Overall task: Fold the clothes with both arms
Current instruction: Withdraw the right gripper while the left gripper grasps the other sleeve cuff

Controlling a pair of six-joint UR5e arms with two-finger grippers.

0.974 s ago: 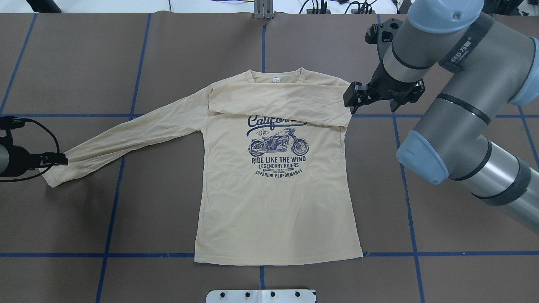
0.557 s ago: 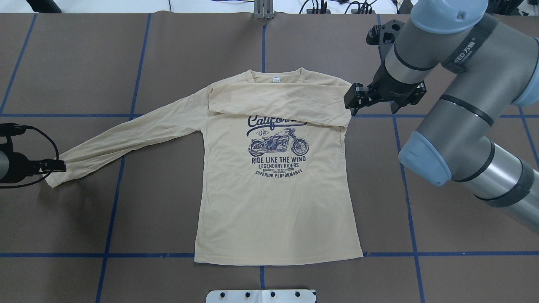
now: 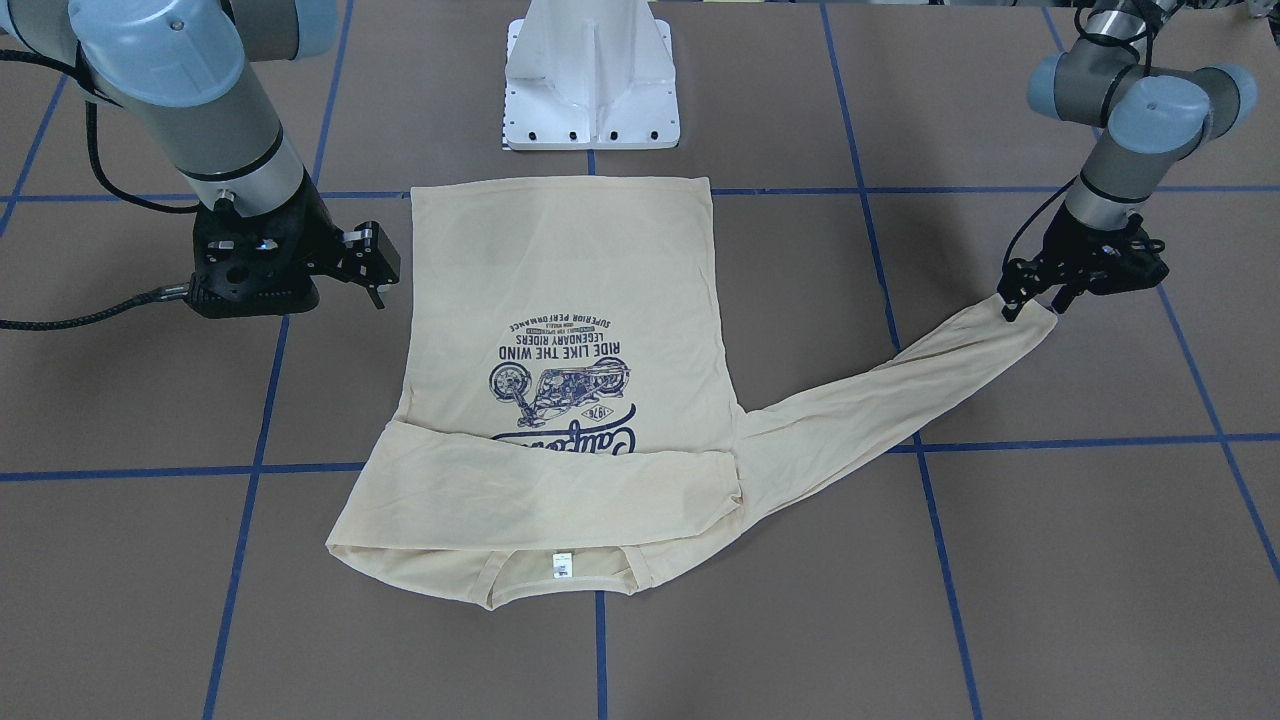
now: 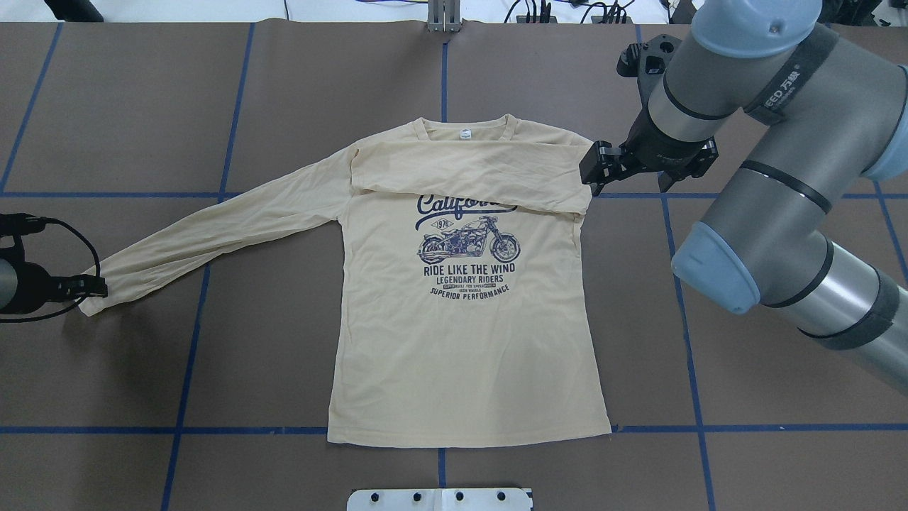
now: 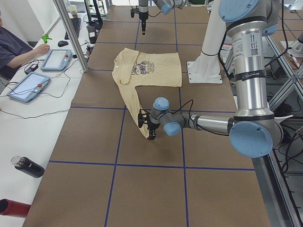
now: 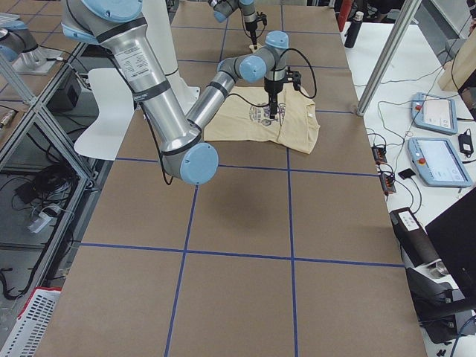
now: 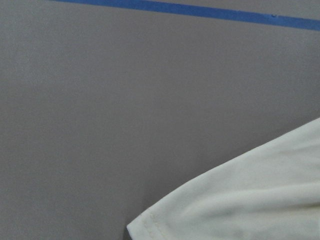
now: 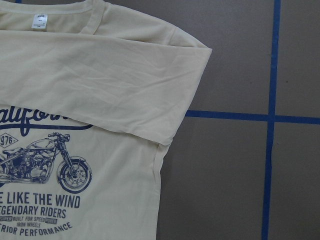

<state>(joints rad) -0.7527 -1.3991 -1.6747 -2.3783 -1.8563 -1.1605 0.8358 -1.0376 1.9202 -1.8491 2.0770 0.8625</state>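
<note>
The cream-yellow shirt (image 4: pixel 461 341) lies flat, print up, neck label (image 4: pixel 464 133) at the far edge. One sleeve is folded across the chest, over the top of the "California" print (image 4: pixel 461 206). The other sleeve (image 4: pixel 213 231) stretches out toward my left gripper (image 4: pixel 91 287). That gripper is low over the cuff (image 3: pixel 1025 325), and its jaws look open and stand either side of the cuff's edge. The left wrist view shows only the cuff (image 7: pixel 250 200), brown table and a blue tape line. My right gripper (image 4: pixel 592 168) hovers open and empty beside the folded shoulder (image 8: pixel 190 65).
The white pedestal base (image 3: pixel 592 70) stands just behind the shirt's hem. Blue tape lines (image 4: pixel 191 355) cross the brown table. In the exterior left view, an operators' side bench holds tablets (image 5: pixel 28 86) and bottles (image 5: pixel 27 166), with a person (image 5: pixel 14 47) seated.
My left gripper has shifted slightly left and toward the robot along the cuff. The shirt and my right arm have barely moved.
</note>
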